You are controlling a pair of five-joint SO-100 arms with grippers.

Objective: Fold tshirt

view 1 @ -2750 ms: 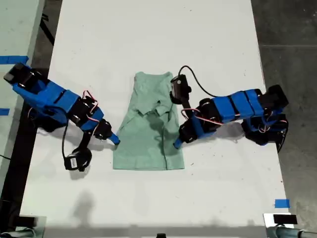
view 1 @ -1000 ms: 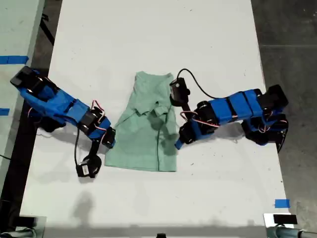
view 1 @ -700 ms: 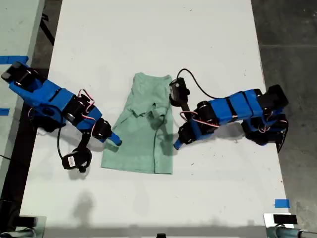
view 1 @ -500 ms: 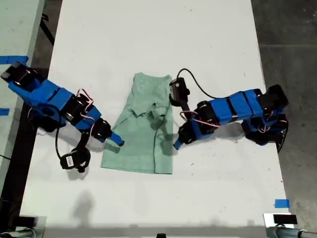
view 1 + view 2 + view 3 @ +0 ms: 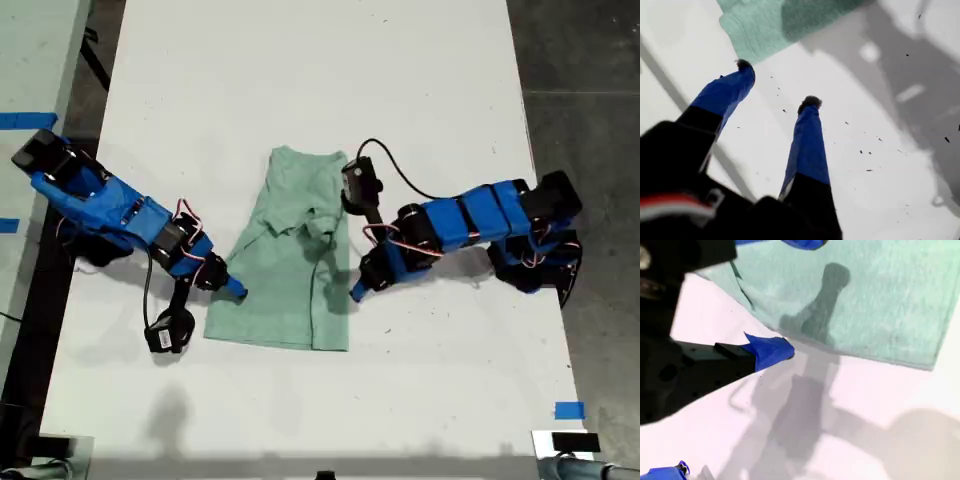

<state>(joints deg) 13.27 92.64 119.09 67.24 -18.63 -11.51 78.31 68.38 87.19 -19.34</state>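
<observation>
White desk (image 5: 300, 80) filling most of the exterior view, dark floor down both sides. The tshirt (image 5: 290, 270) lies flat around the middle of it, long axis running from the far end of the desk toward the near end, collar end away from the camera and the wider hem end closer. Both sleeves look tucked in over the chest already, though the cloth is bunched there so I wouldn't swear to it.

My first tool (image 5: 355, 292) comes in from the exterior view's right and sits just beside the shirt's edge, low to the desk. In its own wrist view the fingers are apart with nothing between them, both tips over bare desk and a corner of the shirt just past them.

My second tool (image 5: 232, 290) comes in from the exterior view's left and is right at the opposite edge. It's spread wide too, holding nothing, one finger over the cloth and the other at the edge on the desk side.

So the shirt lies between the two tools. The second looks better set to pinch; the first needs to reach on to its corner.
</observation>
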